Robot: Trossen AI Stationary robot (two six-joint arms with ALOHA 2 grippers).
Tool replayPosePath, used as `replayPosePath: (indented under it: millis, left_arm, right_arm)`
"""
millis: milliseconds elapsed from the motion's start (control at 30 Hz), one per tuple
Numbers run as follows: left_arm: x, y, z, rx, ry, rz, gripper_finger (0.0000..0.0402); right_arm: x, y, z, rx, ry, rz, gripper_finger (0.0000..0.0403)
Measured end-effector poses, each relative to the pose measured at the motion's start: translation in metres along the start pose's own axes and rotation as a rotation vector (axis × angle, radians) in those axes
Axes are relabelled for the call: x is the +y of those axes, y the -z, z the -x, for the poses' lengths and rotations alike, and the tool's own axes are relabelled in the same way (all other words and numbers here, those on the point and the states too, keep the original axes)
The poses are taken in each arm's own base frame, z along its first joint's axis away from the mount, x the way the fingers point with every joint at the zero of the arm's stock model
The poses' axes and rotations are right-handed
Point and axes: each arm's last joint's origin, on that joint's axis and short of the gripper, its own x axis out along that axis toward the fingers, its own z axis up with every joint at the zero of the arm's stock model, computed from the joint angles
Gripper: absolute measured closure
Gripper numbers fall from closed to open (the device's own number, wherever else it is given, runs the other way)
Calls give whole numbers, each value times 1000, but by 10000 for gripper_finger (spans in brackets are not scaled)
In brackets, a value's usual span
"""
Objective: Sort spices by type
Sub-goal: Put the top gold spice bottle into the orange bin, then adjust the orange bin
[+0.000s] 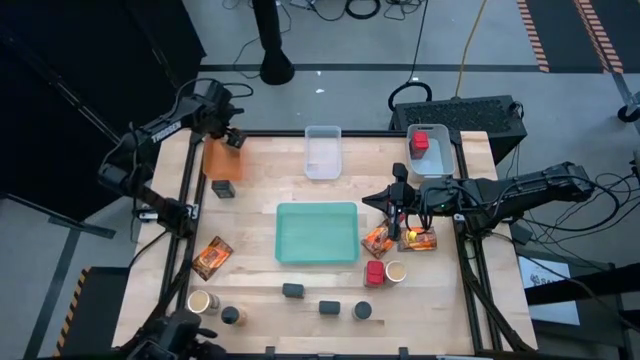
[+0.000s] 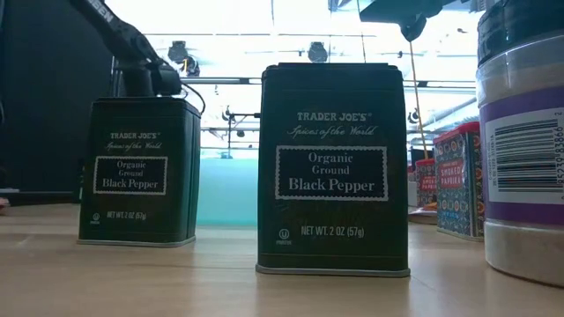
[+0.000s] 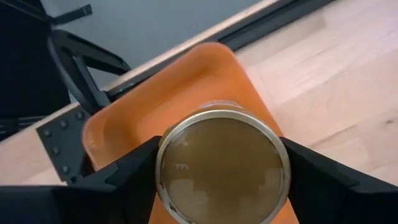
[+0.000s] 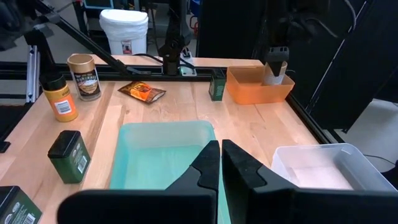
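Left gripper (image 3: 217,180) clamped on a tan round jar (image 3: 221,165), poised over the orange bin (image 1: 222,158) at the table's far left corner. Right gripper (image 4: 221,163) pressed together, holding nothing, high beside the teal tray (image 1: 316,232), above two printed packets (image 1: 379,240). Red cube (image 1: 421,141) already inside the bin at far right; another (image 1: 375,272) on the wood beside a tan jar (image 1: 396,271). Black pepper tins (image 2: 333,167) standing along the near edge.
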Motion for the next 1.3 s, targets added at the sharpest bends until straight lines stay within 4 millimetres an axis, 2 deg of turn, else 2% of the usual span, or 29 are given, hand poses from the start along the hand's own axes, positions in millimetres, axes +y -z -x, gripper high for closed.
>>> replayPosePath:
  millis: [333,533,767,867,1133,1300]
  left_arm:
    - [0,-6,-9,-13,-13,-3,119]
    - [0,-5,-13,-5,-25,-9,65]
    - [0,-5,-10,-13,-14,-27,53]
    - [0,-4,-1,-37,-8,-33,52]
    - [0,-5,45,-136,3,-2,50]
    - [-21,8,60,-91,43,-43,81]
  right_arm:
    - [0,0,0,0,0,6,403]
    - [0,0,0,0,0,6,403]
    - [0,0,0,0,0,6,403]
    - [0,0,0,0,0,5,403]
    - [0,0,0,0,1,5,403]
    - [0,0,0,0,1,5,403]
